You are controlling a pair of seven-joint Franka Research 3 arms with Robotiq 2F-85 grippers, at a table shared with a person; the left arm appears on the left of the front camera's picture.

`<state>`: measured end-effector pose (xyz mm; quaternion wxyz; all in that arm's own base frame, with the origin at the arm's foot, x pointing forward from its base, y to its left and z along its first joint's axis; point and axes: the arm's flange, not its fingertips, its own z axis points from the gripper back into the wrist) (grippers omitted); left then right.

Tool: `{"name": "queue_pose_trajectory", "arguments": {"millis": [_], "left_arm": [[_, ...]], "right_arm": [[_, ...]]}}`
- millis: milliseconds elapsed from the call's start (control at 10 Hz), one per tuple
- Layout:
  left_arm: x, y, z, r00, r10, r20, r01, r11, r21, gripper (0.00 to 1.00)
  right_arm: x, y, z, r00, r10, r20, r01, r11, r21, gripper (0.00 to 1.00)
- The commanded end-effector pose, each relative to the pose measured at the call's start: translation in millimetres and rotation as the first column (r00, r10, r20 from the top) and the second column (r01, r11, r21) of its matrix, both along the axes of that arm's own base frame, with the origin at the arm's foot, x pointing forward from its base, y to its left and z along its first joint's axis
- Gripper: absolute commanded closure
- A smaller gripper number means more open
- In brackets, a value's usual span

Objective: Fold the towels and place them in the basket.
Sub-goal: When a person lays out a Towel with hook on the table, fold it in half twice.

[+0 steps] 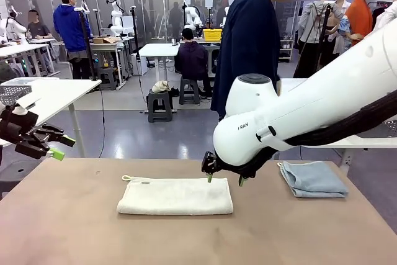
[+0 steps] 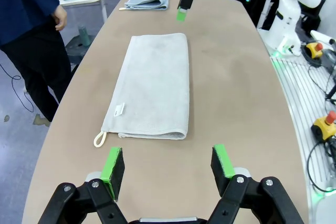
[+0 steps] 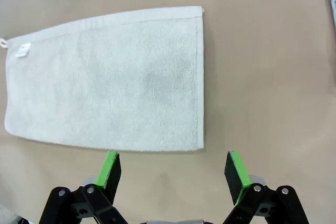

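A cream-white towel (image 1: 175, 196), folded once, is seen lying flat mid-worktop (image 1: 74, 228), its corner loop (image 1: 126, 178) at the far left. The right pincer (image 1: 224, 180) is held spread and empty well above the towel's near right corner; the left pincer (image 1: 54, 147), likewise spread and empty, is kept off the worktop's left edge. A pale blue-grey towel (image 1: 312, 179) is seen folded at the far right. For a clean second fold, both layers at the right edge should be pinched together and carried squarely onto the left edge.
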<state>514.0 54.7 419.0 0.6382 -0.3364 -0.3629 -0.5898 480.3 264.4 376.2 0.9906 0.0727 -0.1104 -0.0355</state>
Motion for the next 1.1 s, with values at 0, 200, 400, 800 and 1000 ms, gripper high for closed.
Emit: {"name": "queue_pose_trajectory", "arguments": {"millis": [0, 200, 400, 800, 1000], "left_arm": [[-1, 0, 1, 1.0, -0.009, 0.005, 0.009, 1.0, 0.004, 0.15], [-1, 0, 1, 1.0, -0.009, 0.005, 0.009, 1.0, 0.004, 0.15], [-1, 0, 1, 1.0, -0.009, 0.005, 0.009, 1.0, 0.004, 0.15], [-1, 0, 1, 1.0, -0.009, 0.005, 0.009, 1.0, 0.004, 0.15], [-1, 0, 1, 1.0, -0.009, 0.005, 0.009, 1.0, 0.004, 0.15]], "right_arm": [[12, -12, -17, 0.999, 0.05, -0.002, -0.049, 0.997, 0.066, 0.0], [33, -25, -31, 0.998, 0.056, -0.04, -0.052, 0.994, 0.099, 0.0], [44, -28, -42, 0.998, 0.017, -0.066, -0.011, 0.995, 0.096, 0.0], [57, -30, -64, 0.998, 0.015, -0.068, -0.007, 0.992, 0.123, 0.0], [63, -28, -73, 0.997, 0.017, -0.08, -0.006, 0.991, 0.136, 0.0]]}}
